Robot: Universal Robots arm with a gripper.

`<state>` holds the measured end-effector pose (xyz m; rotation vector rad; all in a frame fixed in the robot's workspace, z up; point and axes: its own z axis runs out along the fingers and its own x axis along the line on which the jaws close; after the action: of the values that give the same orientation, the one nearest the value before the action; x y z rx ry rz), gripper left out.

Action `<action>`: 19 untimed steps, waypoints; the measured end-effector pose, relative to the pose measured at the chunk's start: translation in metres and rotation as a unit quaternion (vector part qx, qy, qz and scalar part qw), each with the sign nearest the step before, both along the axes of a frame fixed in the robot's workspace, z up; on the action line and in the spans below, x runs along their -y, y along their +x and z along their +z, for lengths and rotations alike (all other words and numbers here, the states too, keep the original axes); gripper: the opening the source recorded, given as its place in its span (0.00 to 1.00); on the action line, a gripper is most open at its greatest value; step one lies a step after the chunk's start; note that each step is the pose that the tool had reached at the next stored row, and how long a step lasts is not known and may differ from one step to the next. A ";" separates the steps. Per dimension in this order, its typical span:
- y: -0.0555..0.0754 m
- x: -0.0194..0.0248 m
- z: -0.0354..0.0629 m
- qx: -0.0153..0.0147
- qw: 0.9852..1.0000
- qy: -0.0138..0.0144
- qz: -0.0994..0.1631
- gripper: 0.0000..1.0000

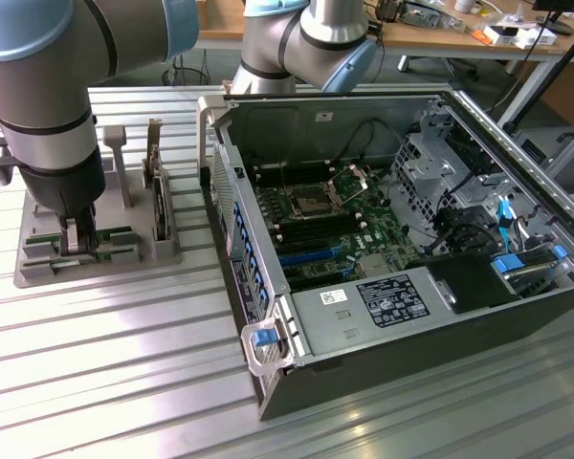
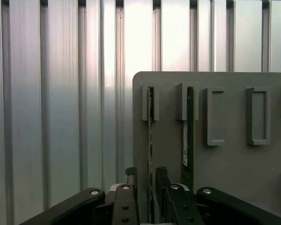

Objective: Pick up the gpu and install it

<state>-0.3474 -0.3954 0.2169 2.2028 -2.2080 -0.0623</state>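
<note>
My claw [image 2: 147, 174] stands open above the flat grey plastic holder [image 2: 234, 168] on the ribbed metal surface [image 2: 61, 117]. It has a finger on either side of the thin green circuit-board memory stick [image 2: 150, 136], which stands on edge in its slot and is not yet gripped. A second green stick with a white label [image 2: 189, 136] sits in the next slot, just beside it. At the exterior view's right, close beside the holder, lies the open dark computer case [image 1: 231, 220], its motherboard exposed.
</note>
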 end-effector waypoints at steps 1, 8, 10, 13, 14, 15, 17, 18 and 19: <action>0.000 0.0000 -0.0013 0.000 1.000 0.000 0.000 0.30; -0.001 0.0000 -0.0051 0.000 1.000 0.000 0.000 0.30; -0.001 0.0000 -0.0052 0.000 1.000 0.000 0.000 0.29; -0.001 0.0000 -0.0051 0.000 1.000 0.000 0.000 0.12; -0.001 0.0000 -0.0052 0.000 1.000 0.000 0.000 0.12; -0.001 0.0000 -0.0051 0.000 1.000 0.000 0.000 0.12; -0.001 0.0000 -0.0051 0.000 1.000 0.000 0.000 0.12; -0.001 0.0000 -0.0051 0.000 1.000 0.000 0.000 0.12; -0.001 0.0000 -0.0052 0.000 1.000 0.000 0.000 0.12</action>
<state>-0.3480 -0.3954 0.2117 2.2029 -2.2080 -0.0623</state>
